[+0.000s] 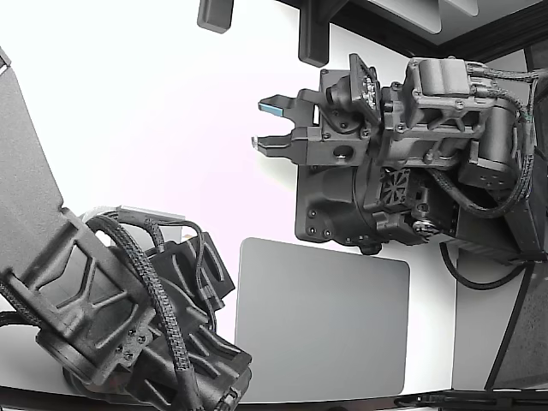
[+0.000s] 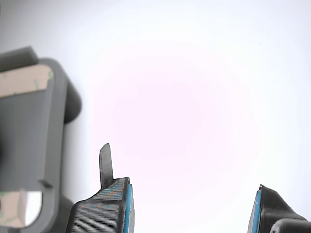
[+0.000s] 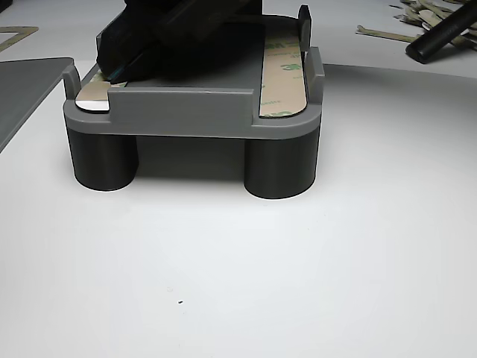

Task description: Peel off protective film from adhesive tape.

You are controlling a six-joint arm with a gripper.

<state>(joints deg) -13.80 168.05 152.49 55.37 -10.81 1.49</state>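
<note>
Right now the gripper (image 2: 192, 206) hangs with its fingers (image 2: 104, 206) spread wide and nothing between the blue pads; a thin dark sliver stands up from one fingertip, and I cannot tell whether it is a scrap of film or part of the finger. In the exterior view the gripper (image 1: 267, 125) is over bare white tabletop (image 1: 154, 111), well above the grey mat (image 1: 325, 325).

The task's thing sits on a grey holder (image 3: 194, 119) with round legs. A tape strip (image 3: 283, 78) with its printed tan film lies along the holder's side at the other view's right, apparently still covered. At the opposite corner a pale patch (image 3: 91, 98) shows, partly under a dark arm part (image 3: 171, 33). The wrist view catches the holder (image 2: 34, 145) at its edge, with tan film (image 2: 24, 80) on it.

My reading: this is the gap between peels, or the approach. Next, the fingers need to come down at an end of the covered strip, catch only the film's edge, close, and pull away at a shallow angle.
</note>
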